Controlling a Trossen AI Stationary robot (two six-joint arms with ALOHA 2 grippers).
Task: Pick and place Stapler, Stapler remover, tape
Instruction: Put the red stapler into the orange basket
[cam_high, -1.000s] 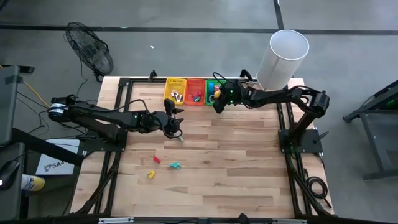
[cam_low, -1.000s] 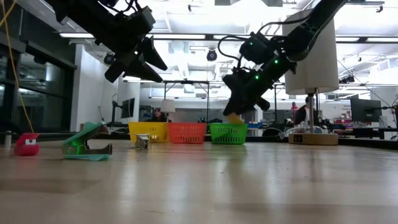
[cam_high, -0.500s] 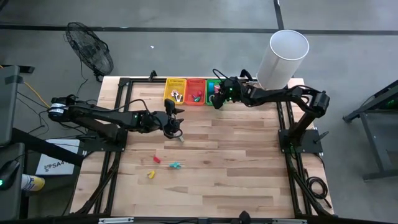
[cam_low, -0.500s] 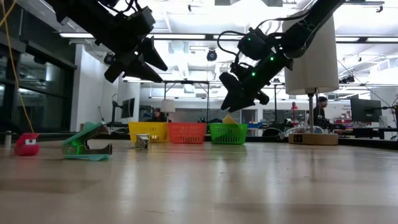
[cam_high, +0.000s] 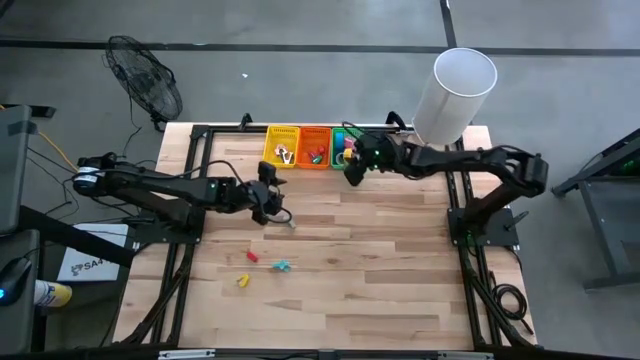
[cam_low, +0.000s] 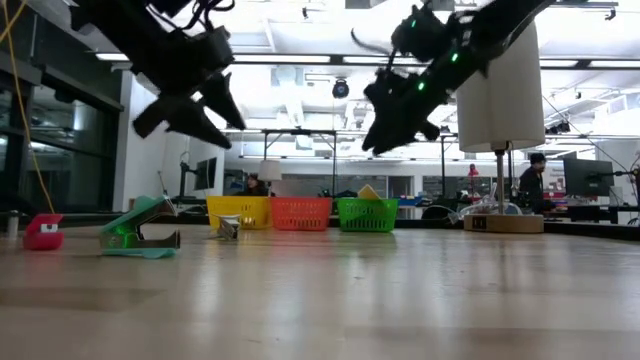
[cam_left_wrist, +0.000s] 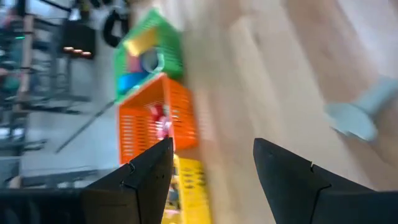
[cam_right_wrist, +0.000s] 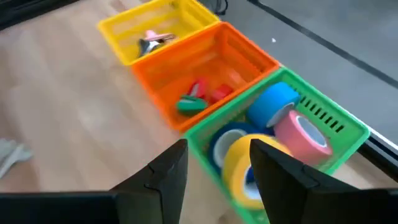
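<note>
Three small baskets stand in a row at the table's far edge. The green basket (cam_right_wrist: 339, 127) holds the tape: a blue roll (cam_right_wrist: 272, 102), a pink roll (cam_right_wrist: 301, 138), a yellow roll (cam_right_wrist: 239, 165) and another blue one under it. My right gripper (cam_high: 350, 170) hangs open above the table just near of the green basket, with nothing between its fingers. The orange basket (cam_right_wrist: 245, 53) holds a red and a green stapler remover. A silver piece lies in the yellow basket (cam_right_wrist: 124, 31). My left gripper (cam_high: 273, 200) hangs open over the table's middle left, above a grey piece (cam_high: 291, 224).
A red piece (cam_high: 252, 256), a teal stapler remover (cam_high: 281, 266) and a yellow piece (cam_high: 242, 281) lie on the wood nearer the front. A tall white cylinder (cam_high: 455, 95) stands at the far right corner. Bare wood stretches to the right and near side.
My right gripper has opened and let go of the yellow tape roll, which now lies in the green basket with its top above the rim. The gripper has then risen and drawn back from the basket toward the near edge. My left gripper has tipped down a little.
</note>
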